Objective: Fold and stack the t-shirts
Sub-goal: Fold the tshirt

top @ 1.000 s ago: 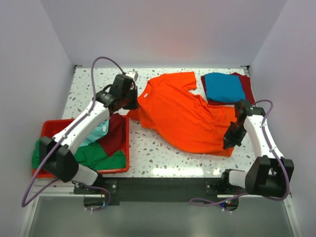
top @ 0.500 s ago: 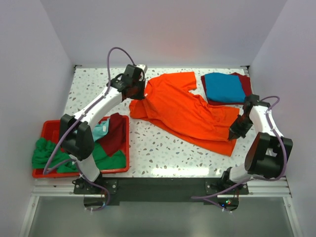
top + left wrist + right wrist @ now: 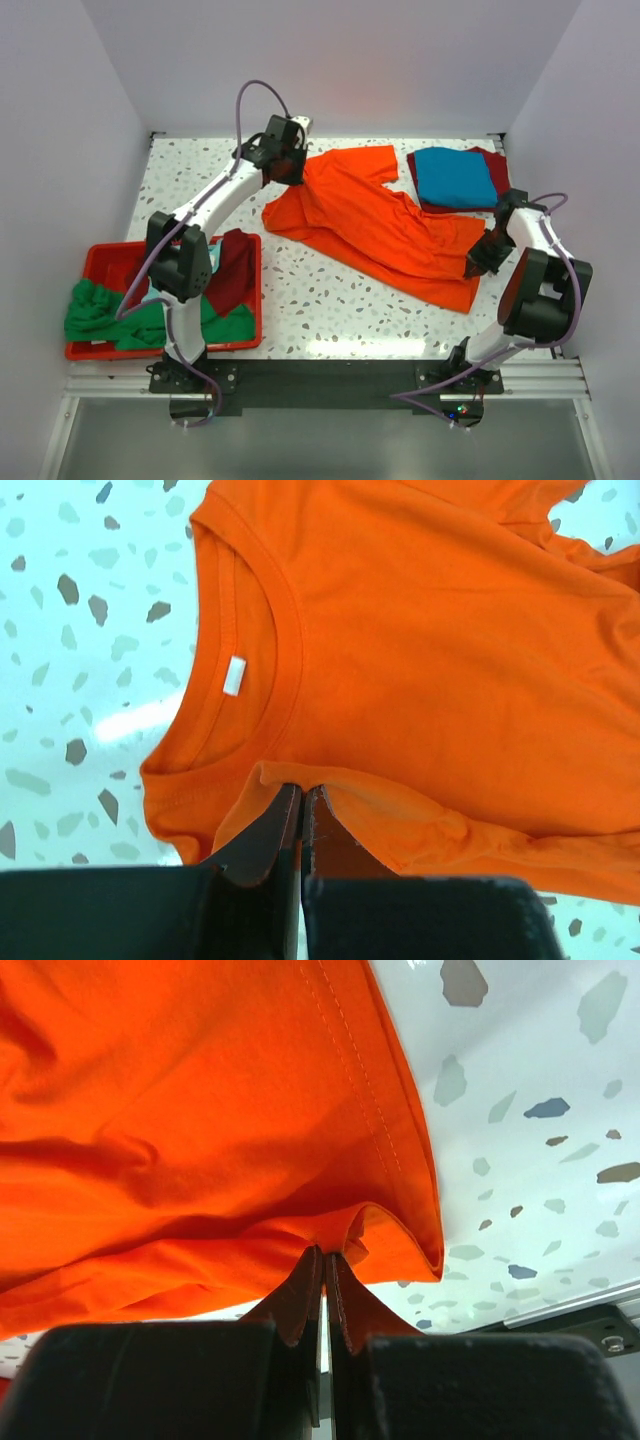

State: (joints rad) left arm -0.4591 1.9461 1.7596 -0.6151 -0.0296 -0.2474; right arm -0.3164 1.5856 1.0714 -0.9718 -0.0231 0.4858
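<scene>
A bright orange t-shirt (image 3: 375, 222) lies stretched across the middle of the table, collar toward the back left. My left gripper (image 3: 297, 178) is shut on its cloth near the collar (image 3: 300, 786); the neck label (image 3: 234, 675) shows above the jaws. At the right, my right gripper (image 3: 474, 268) is shut on the shirt's hem (image 3: 322, 1250), lifting a pinch of cloth. A folded blue t-shirt (image 3: 455, 176) rests on a folded dark red one (image 3: 500, 176) at the back right. Green (image 3: 105, 315), dark red (image 3: 235, 270) and light teal (image 3: 212, 262) shirts are heaped in and over the red bin (image 3: 100, 256).
The red bin stands at the front left beside the left arm's base. White walls close the table on three sides. The right arm's elbow is near the right wall and well in front of the folded stack.
The left gripper has carried the collar end toward the back and right. The right gripper moved the hem a little toward the back.
</scene>
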